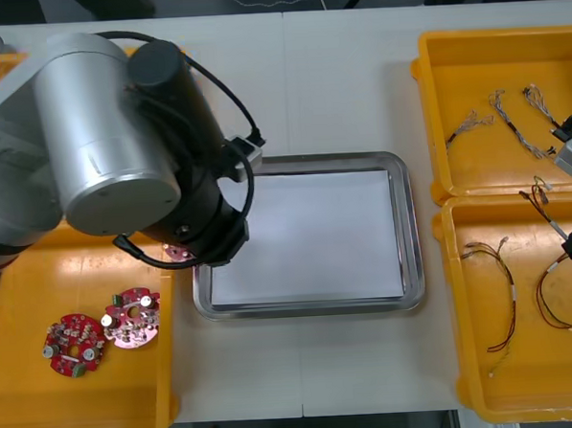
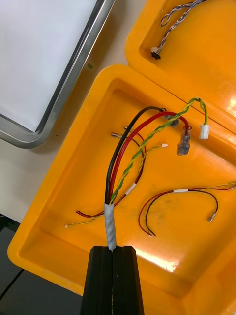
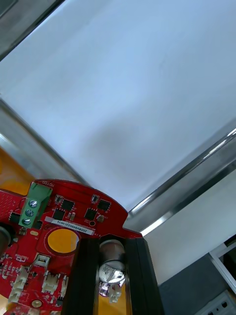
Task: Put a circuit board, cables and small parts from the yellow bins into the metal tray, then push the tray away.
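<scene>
- Black fingers of the left end effector (image 3: pixel 113 246) grip the red circuit board (image 3: pixel 73 221) at its edge, held apart by the component between them.
- We locate this board at the left rim of the metal tray (image 1: pixel 412 236), which is white inside. Two spare boards (image 1: pixel 74 343) lie in the left near bin (image 1: pixel 28 410).
- The right end effector (image 2: pixel 112 251) is closed on the taped end of a cable bundle (image 2: pixel 110 216) over the right near bin (image 2: pixel 59 162).
- We judge the step in hand to be loading the first board.
- Next move: carry the board past the rim, lower it flat, then release. The cable follows.
</scene>
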You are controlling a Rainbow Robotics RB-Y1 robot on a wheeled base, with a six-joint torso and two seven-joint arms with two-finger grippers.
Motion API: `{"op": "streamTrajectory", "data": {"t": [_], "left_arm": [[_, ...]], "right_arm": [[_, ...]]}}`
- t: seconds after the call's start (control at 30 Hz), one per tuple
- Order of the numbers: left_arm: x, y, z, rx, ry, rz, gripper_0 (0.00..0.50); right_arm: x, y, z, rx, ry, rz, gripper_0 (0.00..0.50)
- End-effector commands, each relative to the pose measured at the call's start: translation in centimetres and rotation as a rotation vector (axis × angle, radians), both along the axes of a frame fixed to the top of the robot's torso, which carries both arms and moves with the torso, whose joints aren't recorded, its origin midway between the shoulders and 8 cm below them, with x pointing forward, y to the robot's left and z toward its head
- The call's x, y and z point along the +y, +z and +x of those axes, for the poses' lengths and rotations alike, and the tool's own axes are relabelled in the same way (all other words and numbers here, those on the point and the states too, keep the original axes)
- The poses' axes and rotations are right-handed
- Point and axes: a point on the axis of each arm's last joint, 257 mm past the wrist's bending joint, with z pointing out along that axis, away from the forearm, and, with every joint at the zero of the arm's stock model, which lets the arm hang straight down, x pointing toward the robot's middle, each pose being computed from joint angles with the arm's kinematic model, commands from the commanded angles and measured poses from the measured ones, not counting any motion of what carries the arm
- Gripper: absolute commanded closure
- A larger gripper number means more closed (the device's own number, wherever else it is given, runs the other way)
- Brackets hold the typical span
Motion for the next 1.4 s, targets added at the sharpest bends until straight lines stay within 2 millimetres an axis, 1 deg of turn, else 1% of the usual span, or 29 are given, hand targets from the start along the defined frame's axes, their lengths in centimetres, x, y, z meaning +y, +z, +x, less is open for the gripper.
{"op": "streamTrajectory", "data": {"t": [0.03, 0.17, 0.33, 0.6, 0.77, 0.93, 1.1, 1.27, 1.4], "left_arm": [[-3.7, 0.7, 0.5, -0.022, 0.017, -0.025, 0.500], [-5.4, -0.4, 0.8, -0.021, 0.050, -0.018, 0.500], [-6.0, -2.5, 0.8, -0.006, 0.067, -0.002, 0.500], [-7.1, -5.1, 0.4, -0.006, 0.115, -0.020, 0.500], [-7.0, -6.0, 0.5, 0.001, 0.127, -0.019, 0.500], [-7.1, -7.2, 1.3, -0.011, 0.146, -0.044, 0.499], [-7.1, -7.8, 2.2, -0.010, 0.162, -0.060, 0.500], [-6.7, -8.2, 2.4, -0.004, 0.174, -0.053, 0.500], [-6.4, -8.8, 2.5, -0.009, 0.167, -0.050, 0.500]], "right_arm": [[0.0, 0.5, 0.0, -0.008, 0.047, -0.041, 0.500], [0.1, 0.4, 0.1, -0.011, 0.042, -0.034, 0.500], [0.0, 0.4, 0.1, -0.012, 0.041, -0.034, 0.500], [0.0, 0.5, 0.2, -0.015, 0.040, -0.036, 0.500], [-0.1, 0.5, 0.2, -0.016, 0.037, -0.037, 0.500], [-0.1, 0.5, 0.2, -0.018, 0.037, -0.038, 0.500], [-0.2, 0.5, 0.2, -0.018, 0.035, -0.040, 0.500], [-0.2, 0.5, 0.3, -0.019, 0.034, -0.040, 0.500], [-0.2, 0.6, 0.3, -0.020, 0.034, -0.042, 0.500]]}}
